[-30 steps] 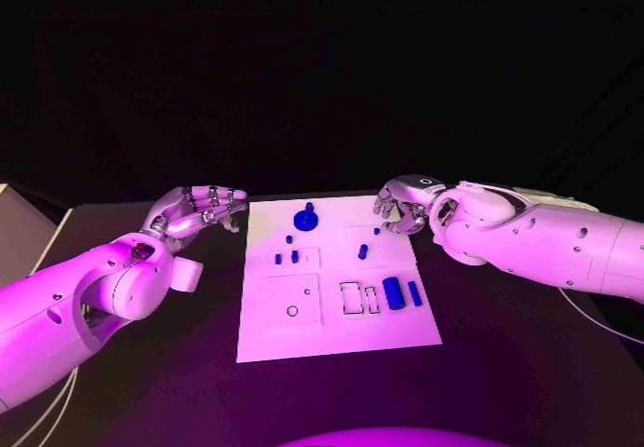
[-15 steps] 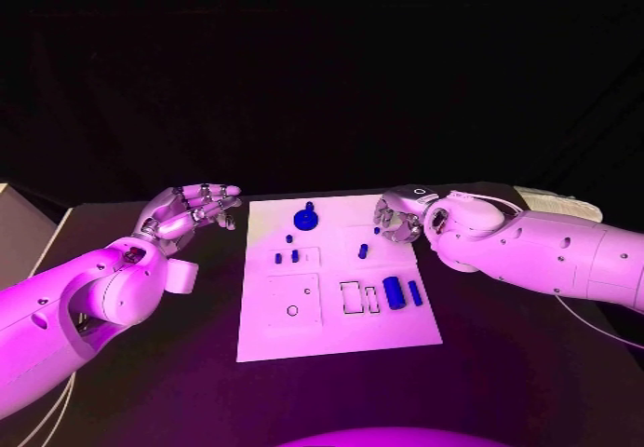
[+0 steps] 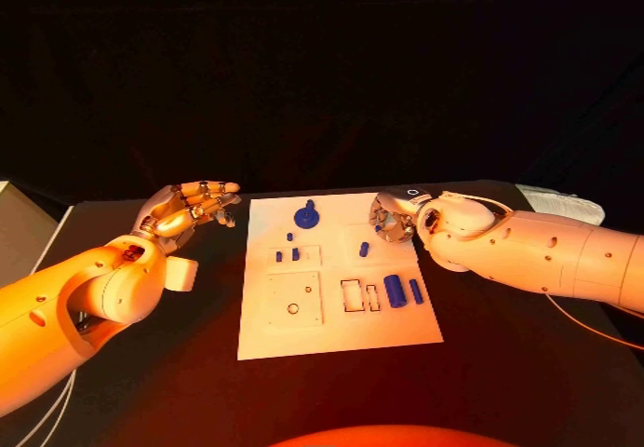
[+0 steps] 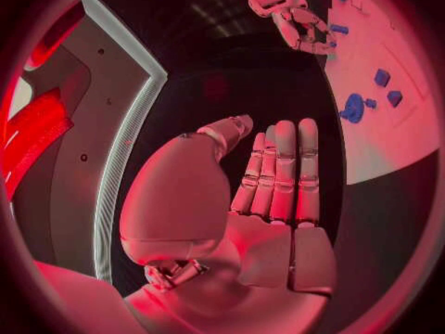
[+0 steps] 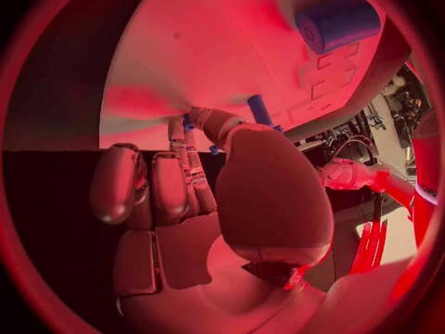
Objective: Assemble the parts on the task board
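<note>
Head view: one white task board (image 3: 336, 321) lies mid-counter (image 3: 510, 372) with about eight blue parts, among them a round knob (image 3: 307, 218) and a cylinder (image 3: 394, 290). Left hand (image 3: 188, 209) hovers beside it, fingers apart, empty. Right hand (image 3: 394, 216) curls over the board's far right edge.

Left wrist view: fingers straight, nothing held.

Right wrist view: fingers bent beside a small blue peg (image 5: 259, 110); whether they hold it I cannot tell.

A black counter (image 3: 510, 372) is lying under everything. A pale box (image 3: 17, 233) is sitting at its edge, well apart from the left hand (image 3: 188, 207), on that hand's outer side.
</note>
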Robot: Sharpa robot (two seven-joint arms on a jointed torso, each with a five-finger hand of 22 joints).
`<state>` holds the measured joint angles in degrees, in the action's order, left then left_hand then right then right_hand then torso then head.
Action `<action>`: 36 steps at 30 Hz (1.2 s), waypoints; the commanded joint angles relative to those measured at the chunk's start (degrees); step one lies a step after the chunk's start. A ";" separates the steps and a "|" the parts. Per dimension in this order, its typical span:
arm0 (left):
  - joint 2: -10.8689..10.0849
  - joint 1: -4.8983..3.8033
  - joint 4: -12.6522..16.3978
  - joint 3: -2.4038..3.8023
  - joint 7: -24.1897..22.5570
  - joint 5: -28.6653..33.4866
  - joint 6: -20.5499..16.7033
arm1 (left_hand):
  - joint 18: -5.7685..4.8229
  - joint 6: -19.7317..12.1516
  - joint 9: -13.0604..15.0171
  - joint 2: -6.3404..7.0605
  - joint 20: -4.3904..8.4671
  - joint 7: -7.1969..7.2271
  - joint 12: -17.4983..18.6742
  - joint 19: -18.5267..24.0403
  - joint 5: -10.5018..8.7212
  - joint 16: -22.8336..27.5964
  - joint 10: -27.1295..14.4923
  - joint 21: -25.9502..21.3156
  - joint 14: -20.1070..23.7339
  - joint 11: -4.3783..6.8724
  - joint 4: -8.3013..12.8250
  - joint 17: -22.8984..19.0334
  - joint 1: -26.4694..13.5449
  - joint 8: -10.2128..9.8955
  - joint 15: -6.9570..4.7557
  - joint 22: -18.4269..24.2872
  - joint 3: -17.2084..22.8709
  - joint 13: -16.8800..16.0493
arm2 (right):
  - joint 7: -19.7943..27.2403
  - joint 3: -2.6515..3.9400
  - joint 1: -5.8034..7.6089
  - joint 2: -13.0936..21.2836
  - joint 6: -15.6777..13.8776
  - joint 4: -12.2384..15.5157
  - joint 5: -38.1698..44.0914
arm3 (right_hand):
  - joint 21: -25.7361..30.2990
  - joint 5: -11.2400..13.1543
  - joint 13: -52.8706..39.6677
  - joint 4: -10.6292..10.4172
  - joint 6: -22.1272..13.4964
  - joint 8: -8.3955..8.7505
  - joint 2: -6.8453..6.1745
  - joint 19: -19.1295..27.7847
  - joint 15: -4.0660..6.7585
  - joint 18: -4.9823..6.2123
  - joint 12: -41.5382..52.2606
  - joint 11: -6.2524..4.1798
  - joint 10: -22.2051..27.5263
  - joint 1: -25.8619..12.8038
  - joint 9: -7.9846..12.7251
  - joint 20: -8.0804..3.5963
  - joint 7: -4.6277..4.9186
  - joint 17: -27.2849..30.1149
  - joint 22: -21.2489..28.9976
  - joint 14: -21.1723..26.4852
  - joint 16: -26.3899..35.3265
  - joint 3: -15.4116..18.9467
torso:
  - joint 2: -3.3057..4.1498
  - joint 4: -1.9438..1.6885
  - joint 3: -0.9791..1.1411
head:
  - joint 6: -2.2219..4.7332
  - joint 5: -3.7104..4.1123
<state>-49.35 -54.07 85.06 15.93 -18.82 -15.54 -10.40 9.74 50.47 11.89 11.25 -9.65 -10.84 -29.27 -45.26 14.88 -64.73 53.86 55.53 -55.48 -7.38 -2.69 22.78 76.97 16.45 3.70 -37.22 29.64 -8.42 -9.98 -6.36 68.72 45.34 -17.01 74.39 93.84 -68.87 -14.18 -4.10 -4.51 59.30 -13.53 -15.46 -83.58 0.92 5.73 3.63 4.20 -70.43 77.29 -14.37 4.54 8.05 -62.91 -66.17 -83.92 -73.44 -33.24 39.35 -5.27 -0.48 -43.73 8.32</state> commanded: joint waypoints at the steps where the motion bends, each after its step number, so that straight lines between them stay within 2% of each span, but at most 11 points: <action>1: -0.06 0.01 0.23 0.06 -0.62 0.61 -0.34 | 0.83 -0.16 -0.05 -0.31 0.10 -0.19 -0.34 -0.46 0.18 0.25 -0.15 -0.19 0.36 0.05 -0.07 -0.06 0.25 0.21 -0.15 0.07 -0.36 0.06 | 0.45 -0.04 -0.11 -0.33 0.38 -0.22 0.17 | -0.41 -0.14 -0.11 -0.06 0.73 -0.39 0.62 0.28 -0.05 -0.86 0.36 -0.11 -0.64 0.00 -0.20 0.11 -0.20 0.04 -0.17 -1.67 -0.33 -0.52 | 0.01 0.06 0.02 | -0.13 -0.03; 4: -0.12 0.01 0.28 0.07 -0.49 0.61 -0.42 | 0.83 -0.16 -0.05 -0.31 0.10 -0.19 -0.34 -0.46 0.18 0.25 -0.15 -0.19 0.36 0.05 -0.07 -0.06 0.25 0.21 -0.15 0.07 -0.36 0.06 | 0.49 -0.05 -0.21 -0.57 0.89 -0.40 0.13 | -0.50 0.07 -0.21 -0.06 1.64 -0.95 1.20 0.38 0.10 -0.84 0.42 -0.34 -1.19 0.20 -0.56 0.02 -0.48 0.14 -0.31 -1.61 -0.48 -0.98 | 0.02 0.05 0.05 | -0.26 -0.03; 6: -0.16 0.01 0.31 0.07 -0.41 0.60 -0.46 | 0.83 -0.16 -0.05 -0.31 0.10 -0.19 -0.34 -0.46 0.18 0.25 -0.15 -0.19 0.36 0.05 -0.07 -0.06 0.25 0.21 -0.15 0.07 -0.36 0.06 | 0.41 -0.06 -0.31 -0.71 1.46 -0.49 0.21 | -0.82 2.39 -0.37 0.22 2.51 -1.55 2.19 0.42 0.38 -0.88 0.47 -0.66 -1.89 0.81 -1.01 -0.18 -0.81 0.14 -0.73 -1.56 -0.73 -1.86 | 0.02 0.04 0.05 | -0.35 -0.06; 12: -0.25 0.01 0.33 0.06 -0.19 0.48 -0.58 | 0.84 -0.12 -0.05 -0.41 0.12 -0.19 -0.35 -0.61 0.18 0.30 -0.15 -0.27 0.31 0.06 -0.08 -0.10 0.39 0.26 -0.16 0.15 -0.39 0.08 | -0.99 -0.09 -0.67 -1.03 3.26 -0.67 1.69 | -1.96 3.27 -1.01 1.11 3.75 -2.64 3.26 0.24 0.84 -1.09 0.85 -1.28 -3.75 1.45 -1.93 -0.57 -1.30 -0.20 -2.13 -1.60 -1.38 -2.43 | -0.08 0.05 0.03 | -0.64 -0.06; 18: -0.29 0.01 0.33 0.06 -0.09 0.36 -0.67 | 0.84 -0.12 -0.05 -0.41 0.12 -0.19 -0.35 -0.61 0.18 0.30 -0.15 -0.27 0.31 0.06 -0.08 -0.10 0.39 0.26 -0.16 0.15 -0.39 0.08 | -2.38 -0.11 -0.85 -1.03 2.54 -0.45 3.34 | -2.80 3.97 -1.64 2.53 4.22 -3.40 4.39 0.09 1.20 -1.24 1.12 -1.68 -5.18 2.60 -2.72 -0.92 -1.48 -0.10 -3.14 -1.55 -1.63 -3.59 | -0.08 0.11 0.06 | -0.77 -0.06; 24: -0.29 0.01 0.29 0.06 -0.04 0.25 -0.86 | 0.84 -0.05 -0.04 -0.49 0.15 -0.18 -0.36 -0.76 0.19 0.35 -0.15 -0.36 0.26 0.07 -0.06 -0.14 0.58 0.33 -0.18 0.23 -0.41 0.09 | -3.06 -0.12 -0.93 -0.77 -1.48 0.28 4.04 | -3.28 4.33 -1.88 3.00 4.13 -3.54 4.65 -0.01 1.25 -1.35 1.04 -1.73 -5.47 2.76 -3.00 -1.01 -1.48 -0.18 -3.73 -1.56 -1.80 -4.28 | -0.10 0.10 0.06 | -0.79 -0.04; 30: -0.25 0.02 0.09 0.06 -0.04 0.22 -1.05 | 0.84 -0.01 -0.04 -0.55 0.17 -0.17 -0.35 -0.86 0.19 0.39 -0.17 -0.41 0.22 0.07 -0.05 -0.17 0.69 0.37 -0.20 0.28 -0.43 0.11 | -2.65 -0.07 -0.95 0.04 -8.02 1.89 3.33 | -3.81 4.50 -2.01 3.20 4.20 -3.67 4.59 -0.18 1.26 -1.47 1.03 -1.75 -5.66 2.70 -3.17 -1.03 -1.48 -0.31 -4.33 -1.59 -1.94 -4.52 | -0.16 0.07 0.06 | -0.59 -0.14; 33: -0.24 0.02 -0.06 0.06 -0.08 0.21 -1.19 | 0.84 -0.01 -0.04 -0.55 0.17 -0.17 -0.35 -0.86 0.19 0.39 -0.17 -0.41 0.22 0.07 -0.05 -0.17 0.69 0.37 -0.20 0.28 -0.43 0.11 | -2.11 0.11 -0.91 0.75 -11.66 3.03 2.34 | -3.94 4.52 -2.05 3.25 4.22 -3.71 4.56 -0.22 1.27 -1.50 1.03 -1.76 -5.71 2.68 -3.22 -1.04 -1.48 -0.41 -4.48 -1.61 -2.02 -4.58 | -0.15 0.11 0.00 | -0.45 -0.16; 36: -0.27 0.02 -0.19 0.06 -0.09 0.21 -1.30 | 0.84 -0.01 -0.04 -0.55 0.17 -0.17 -0.35 -0.86 0.19 0.39 -0.17 -0.41 0.22 0.07 -0.05 -0.17 0.69 0.37 -0.20 0.28 -0.43 0.11 | -1.64 0.36 -0.75 1.45 -14.09 4.02 1.41 | -4.08 4.54 -2.06 3.28 4.23 -3.72 4.54 -0.26 1.27 -1.53 1.02 -1.76 -5.73 2.68 -3.24 -1.04 -1.48 -0.49 -4.64 -1.62 -2.07 -4.62 | -0.16 0.16 -0.03 | -0.40 -0.08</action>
<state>-49.66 -54.05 84.86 15.93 -18.56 -15.44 -11.43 9.73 50.47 11.91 11.02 -9.63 -10.84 -29.27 -45.68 14.87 -64.73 53.86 55.31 -55.49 -7.38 -2.69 22.69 77.20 16.45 3.69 -37.03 29.65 -8.38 -12.55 -6.11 67.81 46.53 -25.31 77.84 96.14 -72.67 -9.75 -6.02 -1.25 63.28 -17.09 -12.20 -83.61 1.76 4.83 4.51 4.19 -73.92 79.04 -17.81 3.69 6.51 -63.38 -70.78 -83.92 -75.17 -37.57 39.19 -5.16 -0.44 -44.21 8.16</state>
